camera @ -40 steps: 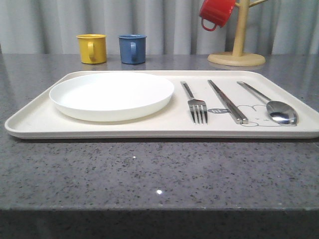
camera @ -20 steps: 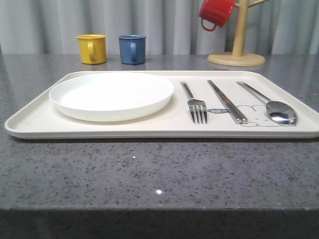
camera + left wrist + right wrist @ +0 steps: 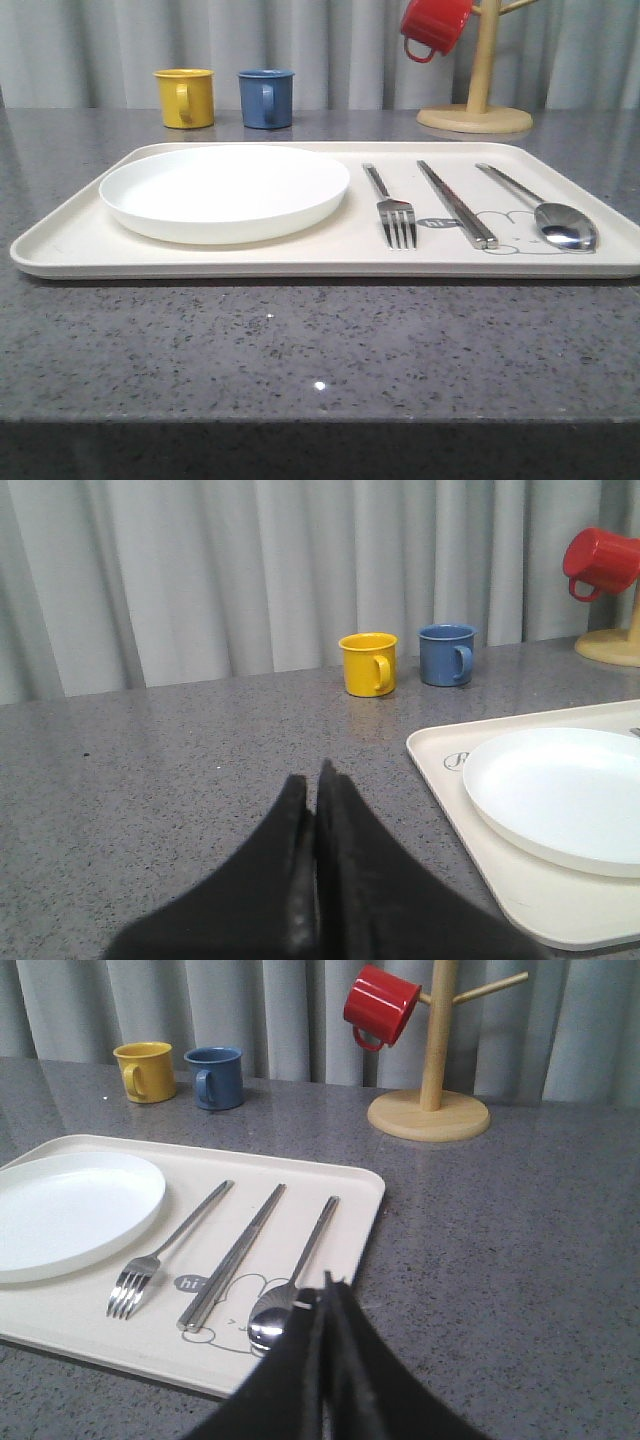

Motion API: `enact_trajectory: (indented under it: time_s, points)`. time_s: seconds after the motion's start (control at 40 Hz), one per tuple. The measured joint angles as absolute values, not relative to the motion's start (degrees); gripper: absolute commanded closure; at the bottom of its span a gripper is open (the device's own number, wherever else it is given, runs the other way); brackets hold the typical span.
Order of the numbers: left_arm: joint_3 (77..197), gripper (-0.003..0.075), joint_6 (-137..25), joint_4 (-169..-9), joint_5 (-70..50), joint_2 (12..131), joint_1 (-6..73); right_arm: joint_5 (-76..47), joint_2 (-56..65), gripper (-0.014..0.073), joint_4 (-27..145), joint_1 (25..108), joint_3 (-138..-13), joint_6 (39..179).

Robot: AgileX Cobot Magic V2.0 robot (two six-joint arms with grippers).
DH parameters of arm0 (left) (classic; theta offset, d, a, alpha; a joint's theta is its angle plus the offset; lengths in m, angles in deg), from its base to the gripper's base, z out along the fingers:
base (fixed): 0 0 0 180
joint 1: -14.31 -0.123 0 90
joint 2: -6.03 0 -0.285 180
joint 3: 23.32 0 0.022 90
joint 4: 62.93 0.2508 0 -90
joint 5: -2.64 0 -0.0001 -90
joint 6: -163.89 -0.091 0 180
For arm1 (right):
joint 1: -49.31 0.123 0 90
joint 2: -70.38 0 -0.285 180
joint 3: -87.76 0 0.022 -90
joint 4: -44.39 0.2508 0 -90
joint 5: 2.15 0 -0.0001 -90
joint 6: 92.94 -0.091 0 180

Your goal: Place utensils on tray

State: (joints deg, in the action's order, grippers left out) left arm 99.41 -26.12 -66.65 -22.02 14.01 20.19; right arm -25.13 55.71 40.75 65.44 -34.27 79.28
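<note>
The left gripper [image 3: 314, 780] has its dark fingers pressed together with nothing between them, above bare grey table [image 3: 180, 760] off the tray's [image 3: 330, 262] 9 o'clock side; the right gripper [image 3: 328, 1285] is likewise pinched closed and empty, its tips seen from the wrist just right of the spoon's [image 3: 290, 1295] bowl at the tray's 3 o'clock end. The shiny fork [image 3: 392, 210], chopsticks [image 3: 456, 203] and spoon lie flat side by side on the cream tray, at 3 o'clock from the white plate [image 3: 225, 190], the chopsticks and spoon bowl over the grey rabbit drawing [image 3: 505, 230].
</note>
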Motion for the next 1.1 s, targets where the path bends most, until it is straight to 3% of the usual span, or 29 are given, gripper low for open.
enact_trajectory:
  time_s: [0.65,1.1]
  points:
    - [98.92,0.0738,-26.12,-66.65,-21.73,13.88,20.19,-25.13,55.71,0.0662,40.75,65.44,-34.27,79.28]
    - [83.44,0.0738,-26.12,-66.56,-13.97,13.40,15.62,-25.13,55.71,0.0662,40.75,65.44,-34.27,79.28]
